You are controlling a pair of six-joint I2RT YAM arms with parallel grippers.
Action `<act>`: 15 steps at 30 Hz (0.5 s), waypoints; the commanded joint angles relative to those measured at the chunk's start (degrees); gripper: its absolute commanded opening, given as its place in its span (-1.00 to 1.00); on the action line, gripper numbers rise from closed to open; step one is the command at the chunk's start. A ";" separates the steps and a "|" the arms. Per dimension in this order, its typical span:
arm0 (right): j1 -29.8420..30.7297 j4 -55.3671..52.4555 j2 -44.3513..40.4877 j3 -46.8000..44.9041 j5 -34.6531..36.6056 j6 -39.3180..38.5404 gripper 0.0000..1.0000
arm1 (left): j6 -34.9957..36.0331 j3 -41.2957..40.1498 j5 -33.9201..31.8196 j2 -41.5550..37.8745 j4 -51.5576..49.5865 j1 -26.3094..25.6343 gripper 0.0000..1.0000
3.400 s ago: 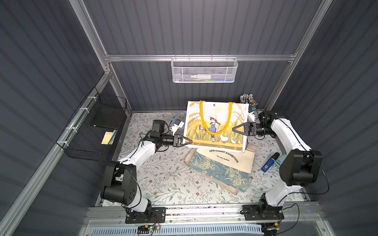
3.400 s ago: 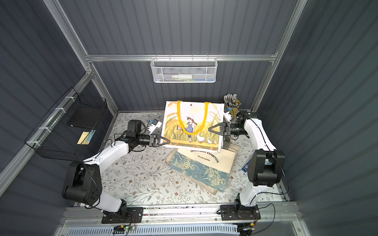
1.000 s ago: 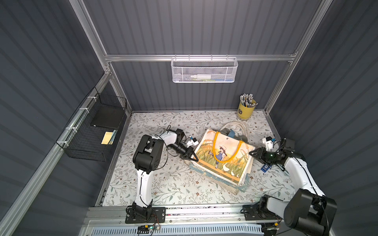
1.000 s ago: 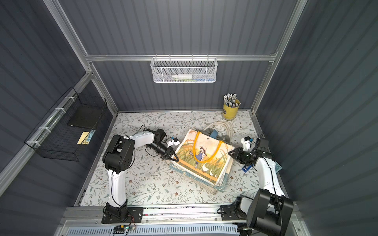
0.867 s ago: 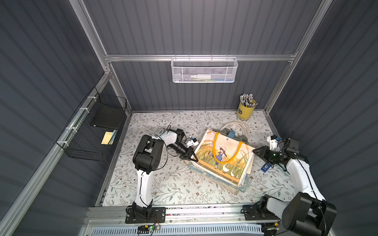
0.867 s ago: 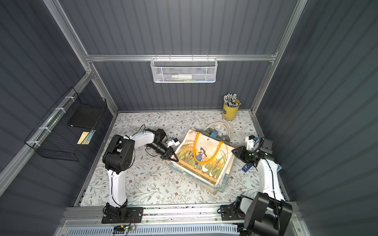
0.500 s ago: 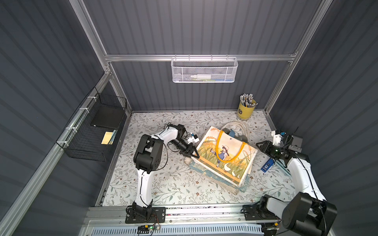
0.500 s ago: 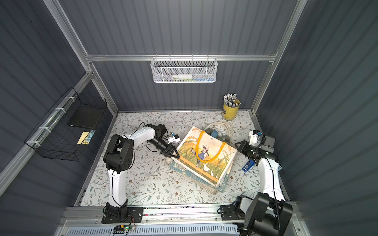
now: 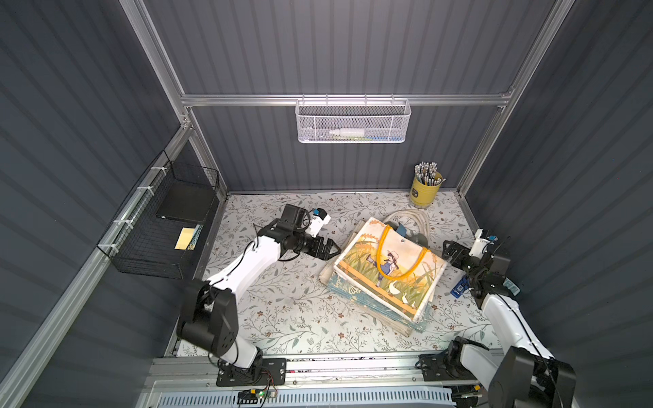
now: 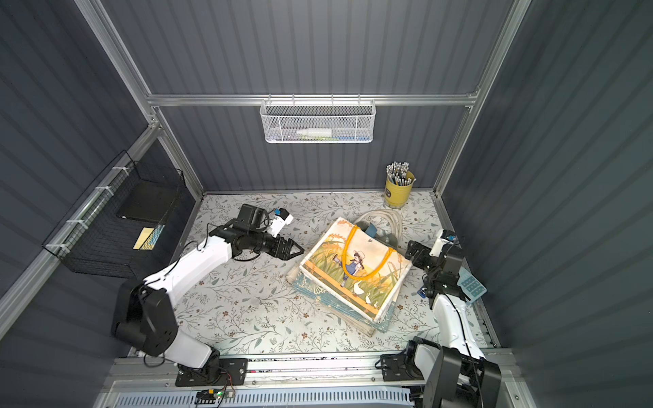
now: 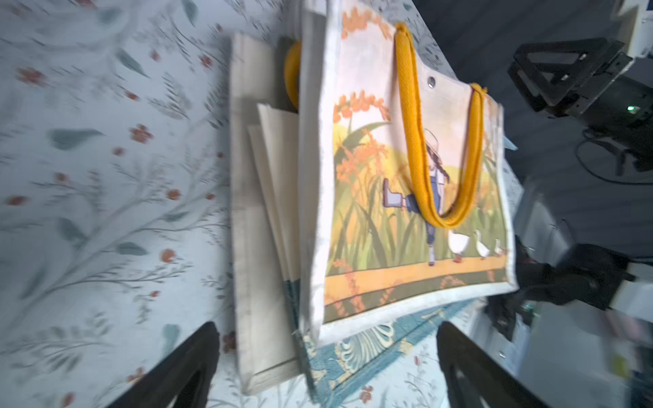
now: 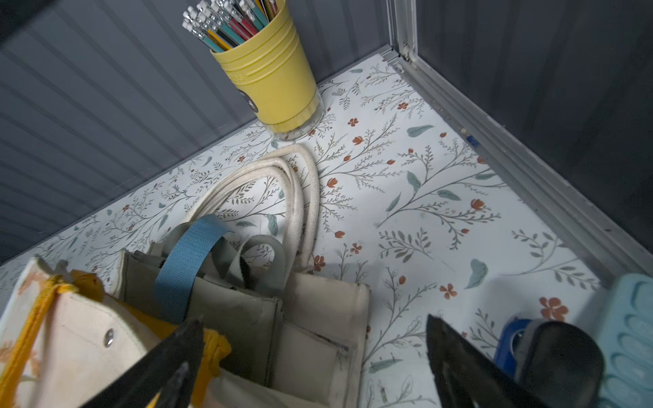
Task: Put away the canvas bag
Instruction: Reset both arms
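Floral floor (image 9: 282, 300), seen from above. Nearest: stack (image 9: 348, 288) of folded totes, bag (image 9: 388, 268) uppermost, flat but askew. Flanking it, left gripper (image 9: 334, 251) just beside one edge, right gripper (image 9: 448, 251) near the opposite edge, both spread and pinching nothing. Possible fault: fingertip snagging the loose yellow handle (image 11: 413, 141) on withdrawal, bag dragged off. Farthest: cup (image 9: 425, 189), perhaps within the right gripper's sweep.

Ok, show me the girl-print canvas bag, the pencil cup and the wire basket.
canvas bag (image 9: 399, 259), in a top view, printed front panel
pencil cup (image 12: 272, 81), right wrist view, yellow side wall
wire basket (image 10: 318, 118), in a top view, front mesh
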 commanded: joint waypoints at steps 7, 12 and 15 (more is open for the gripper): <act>12.66 44.89 14.75 -13.28 15.78 -8.20 0.97 | 1.04 -28.14 -59.14 -11.68 29.73 1.83 0.99; 14.10 49.67 22.40 -10.50 14.01 -9.19 0.97 | 1.51 -45.59 -59.68 -14.29 52.17 9.36 0.99; 16.16 63.13 29.23 -13.76 13.14 -12.60 0.97 | 2.68 -53.26 -56.92 -12.06 66.71 12.32 0.99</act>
